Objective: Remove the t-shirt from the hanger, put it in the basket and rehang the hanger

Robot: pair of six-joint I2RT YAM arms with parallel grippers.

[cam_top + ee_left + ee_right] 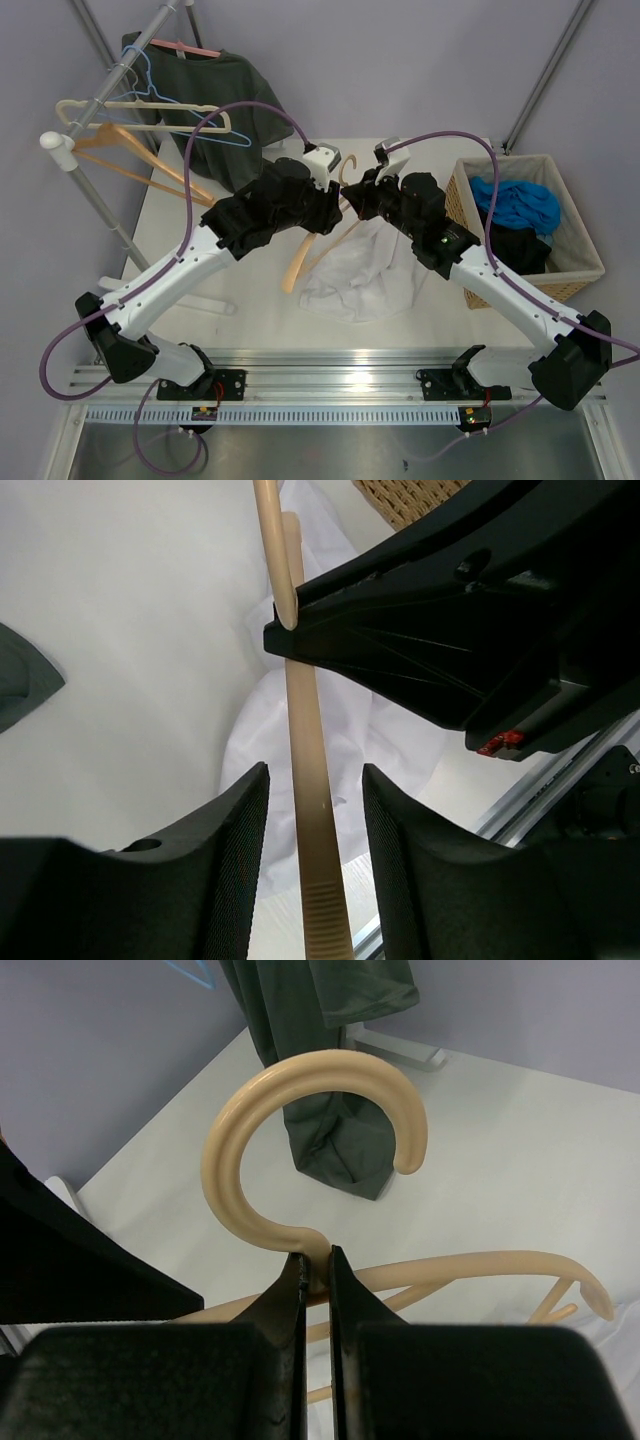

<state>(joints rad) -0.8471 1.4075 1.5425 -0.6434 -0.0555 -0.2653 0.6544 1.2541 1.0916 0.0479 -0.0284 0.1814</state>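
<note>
A tan plastic hanger [300, 262] hangs over the middle of the table, its hook [300, 1090] pointing up. My right gripper [318, 1260] is shut on the hanger's neck just below the hook. My left gripper [315, 780] is open, with one hanger arm [305, 730] running between its fingers and touching neither pad. The white t-shirt [365, 275] lies crumpled on the table beneath the hanger and the right arm, and it shows behind the hanger arm as white cloth [400, 750]. The hanger arm on the left side is bare. Whether cloth still hangs on the far arm I cannot tell.
A wicker basket [575, 225] with blue and black clothes stands at the right. A clothes rack [85, 150] at the back left carries several empty hangers and a dark green shirt [225, 100]. A metal rail [330, 385] runs along the near edge.
</note>
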